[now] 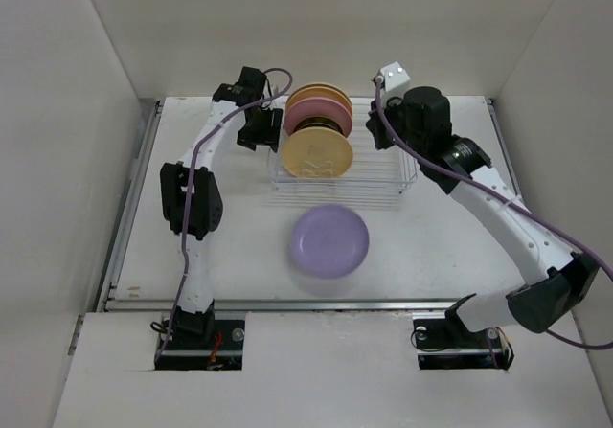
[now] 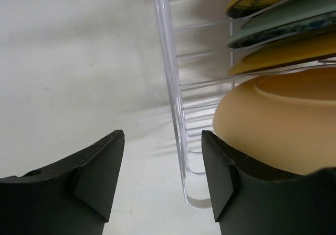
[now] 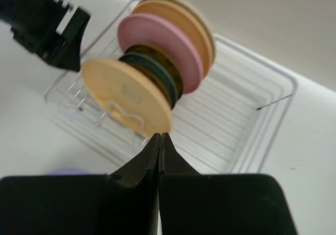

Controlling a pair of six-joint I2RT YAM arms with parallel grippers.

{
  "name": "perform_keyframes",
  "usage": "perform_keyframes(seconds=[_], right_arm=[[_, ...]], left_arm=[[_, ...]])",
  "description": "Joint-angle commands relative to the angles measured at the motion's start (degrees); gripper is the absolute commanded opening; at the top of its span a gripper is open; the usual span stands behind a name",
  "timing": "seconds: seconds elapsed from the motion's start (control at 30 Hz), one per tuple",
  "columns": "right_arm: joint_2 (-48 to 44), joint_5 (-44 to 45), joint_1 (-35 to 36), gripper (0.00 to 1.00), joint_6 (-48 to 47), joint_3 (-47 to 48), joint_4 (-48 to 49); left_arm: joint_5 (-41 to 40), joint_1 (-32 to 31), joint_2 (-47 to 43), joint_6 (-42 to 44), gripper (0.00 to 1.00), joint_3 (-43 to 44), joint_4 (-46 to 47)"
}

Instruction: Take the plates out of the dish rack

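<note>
The wire dish rack [image 1: 383, 181] stands mid-table and holds several upright plates. A yellow plate [image 1: 316, 152] is at the front, small dark patterned ones [image 3: 157, 73] come behind it, then a pink plate [image 1: 314, 112] and a cream one [image 1: 321, 92]. A lavender plate [image 1: 329, 240] lies flat on the table in front of the rack. My left gripper [image 1: 263, 137] is open at the rack's left end. In the left wrist view the rack's end wire [image 2: 176, 103] runs between its fingers [image 2: 100, 172], and the yellow plate [image 2: 283, 119] is beside the right one. My right gripper [image 3: 159, 138] is shut and empty, above the rack's right part.
White walls close in the table at the left, back and right. The table's front edge and both arm bases lie below the lavender plate. The rack's right half [image 3: 236, 114] holds no plates.
</note>
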Motion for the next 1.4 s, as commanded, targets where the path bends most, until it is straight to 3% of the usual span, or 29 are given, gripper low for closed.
perform_keyframes(seconds=[0.0, 0.13, 0.23, 0.27, 0.3, 0.4, 0.53, 0.63, 0.77, 0.83, 0.87, 0.93, 1.07, 1.17, 1.2, 1.23, 1.27, 1.3, 1.37], right_arm=[[-0.4, -7.1, 0.2, 0.00, 6.7, -7.0, -5.6], [-4.5, -14.2, 0.2, 0.00, 14.2, -17.9, -2.9], [-7.3, -19.0, 0.2, 0.43, 18.0, -25.0, -1.8], [-8.1, -19.8, 1.1, 0.63, 19.6, -27.2, -1.2], [-8.8, -19.8, 1.7, 0.68, 20.5, -29.0, -1.2], [-10.4, -17.6, 4.6, 0.77, 23.1, -34.0, -4.2], [-10.9, -20.9, 8.0, 0.87, 25.7, -39.5, -6.3], [-9.7, -20.9, 13.9, 0.87, 28.8, -40.9, -3.5], [-4.3, -15.0, 15.1, 0.87, 32.0, -41.5, -4.0], [-0.4, -15.0, 15.1, 0.81, 32.0, -42.0, -3.2], [0.7, -15.0, 15.1, 0.72, 32.5, -41.3, -3.2], [2.9, -12.8, 15.8, 0.64, 34.1, -40.8, -3.2], [5.7, -13.4, 17.6, 0.61, 35.3, -40.8, -2.6], [6.5, -13.4, 19.4, 0.39, 36.5, -42.0, -1.3], [7.0, -13.4, 19.4, 0.29, 36.5, -42.0, -0.4], [7.0, -13.4, 19.4, 0.13, 36.5, -42.0, -0.4], [6.3, -12.0, 19.4, 0.05, 36.5, -42.0, 0.3], [5.4, -11.2, 19.4, 0.00, 36.5, -42.0, 0.8], [4.8, -9.4, 19.4, 0.00, 36.5, -40.4, 1.5]], left_arm=[[-0.9, 0.2, -6.7, 1.7, 0.58, -0.1, 1.7], [-3.0, -0.4, -9.2, 2.4, 0.59, -0.1, 1.0], [-6.6, -0.4, -13.5, 3.9, 0.61, -4.9, 0.4], [-7.2, -0.4, -14.9, 4.7, 0.62, -6.5, 0.4], [-7.2, -0.4, -16.2, 6.0, 0.62, -8.0, 0.4], [-7.2, -0.4, -21.6, 6.9, 0.67, -13.7, 0.4], [-8.3, -0.4, -24.8, 8.9, 0.67, -16.0, -2.4], [-8.3, -0.4, -27.1, 8.9, 0.67, -18.3, -2.9], [-8.3, -0.4, -29.1, 9.4, 0.67, -22.2, -2.9], [-8.3, -0.4, -30.5, 8.9, 0.67, -23.7, -3.5], [-8.3, -0.4, -30.5, 8.9, 0.67, -24.2, -3.5], [-8.3, -0.4, -31.8, 8.4, 0.67, -26.0, -3.5], [-8.9, -0.4, -34.1, 8.4, 0.66, -27.4, -3.5], [-9.5, -0.4, -35.6, 8.4, 0.66, -28.0, -3.5], [-9.5, -0.4, -35.6, 8.4, 0.66, -28.0, -3.5], [-9.5, -0.4, -36.2, 8.4, 0.66, -28.0, -3.5], [-9.5, -0.4, -36.2, 8.4, 0.66, -28.0, -3.5], [-9.5, -0.4, -36.8, 8.4, 0.66, -28.0, -3.5], [-9.5, -0.4, -36.8, 8.9, 0.66, -28.0, -3.5]])
